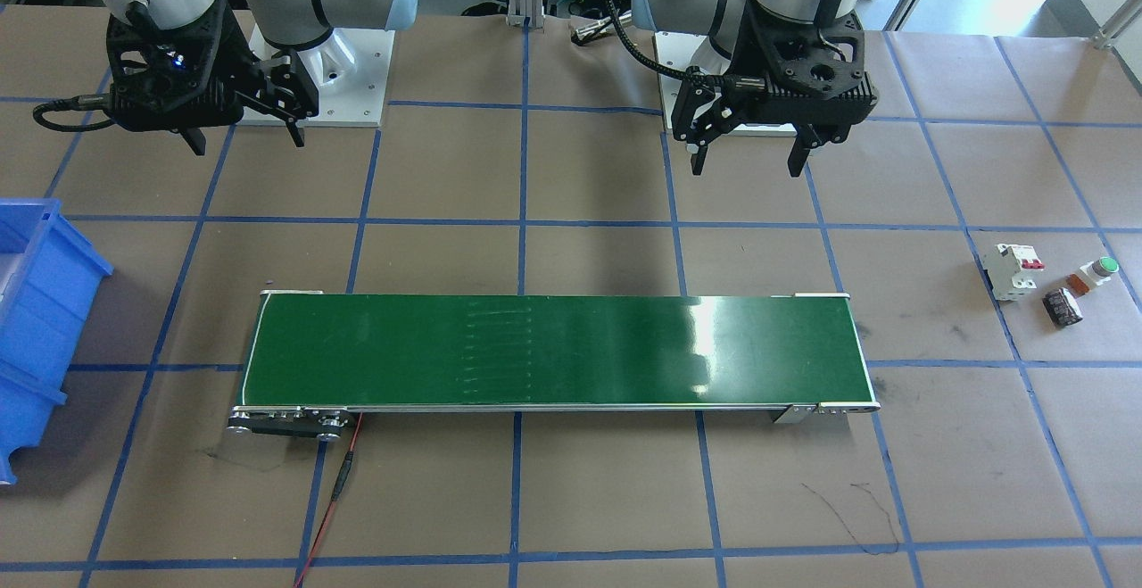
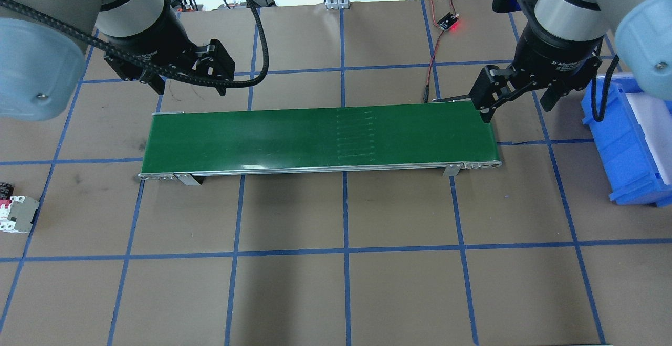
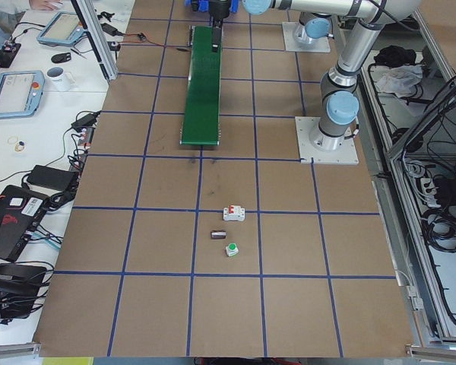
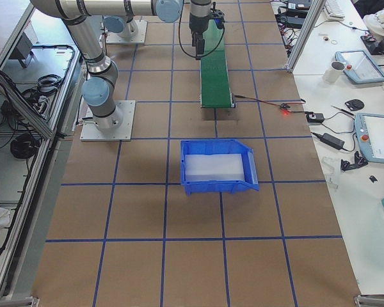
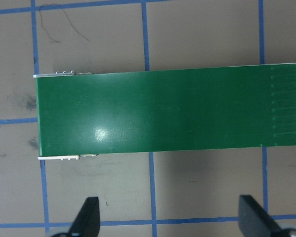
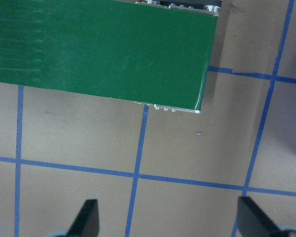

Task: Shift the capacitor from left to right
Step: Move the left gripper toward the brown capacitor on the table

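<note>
The capacitor (image 1: pixel 1063 308), a stubby black cylinder, lies on the brown table at the robot's far left, beside the white breaker (image 1: pixel 1014 271) and the green-capped push button (image 1: pixel 1096 274). It also shows in the exterior left view (image 3: pixel 220 236) and partly at the overhead view's left edge (image 2: pixel 4 188). My left gripper (image 1: pixel 748 160) is open and empty, hovering on my side of the green conveyor belt's (image 1: pixel 553 351) left end, far from the capacitor. My right gripper (image 1: pixel 245 142) is open and empty on my side of the belt's right end. Both wrist views show only belt and table between open fingers.
A blue bin (image 2: pixel 625 141) stands on the table at the robot's right, past the belt's end. A red wire (image 1: pixel 343 472) runs from the belt's right end to the table's far edge. Blue tape lines grid the table.
</note>
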Tool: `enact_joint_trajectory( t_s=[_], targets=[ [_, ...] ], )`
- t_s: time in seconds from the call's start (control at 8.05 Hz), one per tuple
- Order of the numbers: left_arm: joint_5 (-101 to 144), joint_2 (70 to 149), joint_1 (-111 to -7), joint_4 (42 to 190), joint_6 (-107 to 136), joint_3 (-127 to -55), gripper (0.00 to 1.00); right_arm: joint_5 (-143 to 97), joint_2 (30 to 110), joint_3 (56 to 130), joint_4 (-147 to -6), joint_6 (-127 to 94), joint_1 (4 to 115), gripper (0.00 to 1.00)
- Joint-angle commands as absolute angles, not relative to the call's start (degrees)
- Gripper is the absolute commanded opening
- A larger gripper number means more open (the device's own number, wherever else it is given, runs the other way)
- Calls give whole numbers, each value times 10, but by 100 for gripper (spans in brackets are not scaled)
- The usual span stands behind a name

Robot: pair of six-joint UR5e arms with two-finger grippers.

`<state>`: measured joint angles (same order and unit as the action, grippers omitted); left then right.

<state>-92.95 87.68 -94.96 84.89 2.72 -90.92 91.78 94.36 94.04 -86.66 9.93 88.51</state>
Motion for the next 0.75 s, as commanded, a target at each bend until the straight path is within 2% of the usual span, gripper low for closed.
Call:
enact_joint_trajectory(
  t_s=[0.0,0.25,0.37,0.62],
  targets=[
    [-911,875,-943,849,24,-908,100,918,943,940,-867,99,885,100],
    [-917,867,-934,855,-44,-910,100,918,944,940,-867,99,885,100],
    [-923,868,-897,850,-60,-911,100,918,944,940,-867,99,885,100],
    [-905,873,-742,846,-172,-909,100,918,943,940,-867,99,885,100]
  ],
)
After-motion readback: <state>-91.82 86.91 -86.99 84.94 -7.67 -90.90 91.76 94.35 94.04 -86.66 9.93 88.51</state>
